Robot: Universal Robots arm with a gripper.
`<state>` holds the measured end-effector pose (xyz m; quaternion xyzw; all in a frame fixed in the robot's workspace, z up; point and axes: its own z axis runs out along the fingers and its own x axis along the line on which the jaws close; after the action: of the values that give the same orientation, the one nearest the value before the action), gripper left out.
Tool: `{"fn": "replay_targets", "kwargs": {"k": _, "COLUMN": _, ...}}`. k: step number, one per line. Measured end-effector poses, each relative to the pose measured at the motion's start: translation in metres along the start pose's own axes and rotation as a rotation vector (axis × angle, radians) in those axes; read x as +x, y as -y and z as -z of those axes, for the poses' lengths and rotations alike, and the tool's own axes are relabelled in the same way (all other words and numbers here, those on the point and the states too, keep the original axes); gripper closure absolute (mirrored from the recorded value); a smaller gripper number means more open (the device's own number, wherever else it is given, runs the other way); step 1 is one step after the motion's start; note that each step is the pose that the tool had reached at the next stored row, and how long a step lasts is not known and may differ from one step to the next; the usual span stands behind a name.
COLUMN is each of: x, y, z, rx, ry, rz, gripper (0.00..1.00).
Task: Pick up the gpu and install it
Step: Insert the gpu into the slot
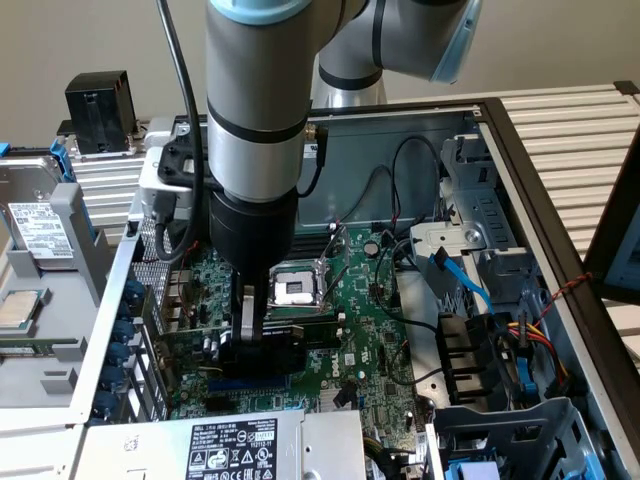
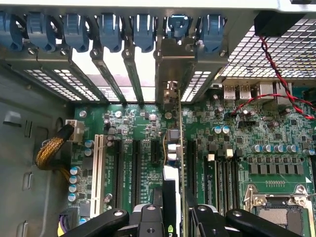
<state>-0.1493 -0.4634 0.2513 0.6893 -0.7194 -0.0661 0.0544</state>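
The end effector [image 2: 174,213] pinches the gpu [image 2: 173,148] upright over the motherboard [image 2: 133,118]. Best here, by the look of it: card square to its slot, bracket [image 2: 174,64] unsnagged, pressure straight down and even.

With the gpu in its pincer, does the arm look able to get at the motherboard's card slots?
Probably yes: the pincer holds the gpu upright among the motherboard slots; the braided cable lies to one side.

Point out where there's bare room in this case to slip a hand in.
Free: the empty slots between the white slot and the gpu; the slatted surface outside the case on the exterior view's right. Crowded: around the gripper gripping the gpu, and the cables by the drive cage.
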Motion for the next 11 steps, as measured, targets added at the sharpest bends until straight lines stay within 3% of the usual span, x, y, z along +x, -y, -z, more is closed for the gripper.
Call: {"fn": "replay_targets", "kwargs": {"k": 11, "x": -0.0001, "y": 0.0000, "z": 0.0000, "rx": 0.0000, "ry": 0.0000, "rz": 0.000, "gripper": 0.73}}
